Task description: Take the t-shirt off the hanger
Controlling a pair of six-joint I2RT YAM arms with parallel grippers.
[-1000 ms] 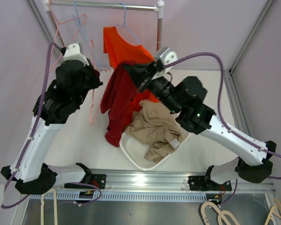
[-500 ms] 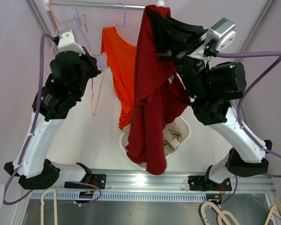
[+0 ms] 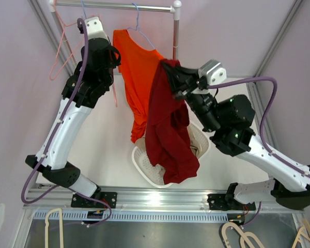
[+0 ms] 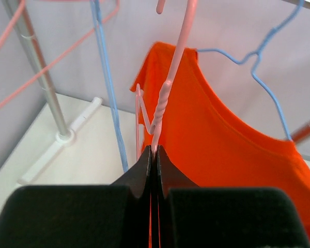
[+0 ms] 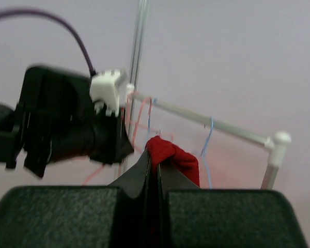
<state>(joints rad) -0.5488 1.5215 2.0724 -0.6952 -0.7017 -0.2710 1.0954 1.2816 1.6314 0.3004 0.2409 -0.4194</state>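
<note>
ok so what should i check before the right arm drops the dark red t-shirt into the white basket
1. Right gripper holds the dark red t-shirt: ok, fingers shut on a bunch of cloth.
2. Shirt is off the pink wire hanger: ok, the hanger is bare and apart from it.
3. Left gripper holds that hanger: ok, shut just below its twisted neck.
4. Shirt hangs over the white perforated basket: ok, its hem covers the basket.
5. Shirt clear of the orange t-shirt on the blue wire hanger: cannot tell, they overlap from above.
</note>
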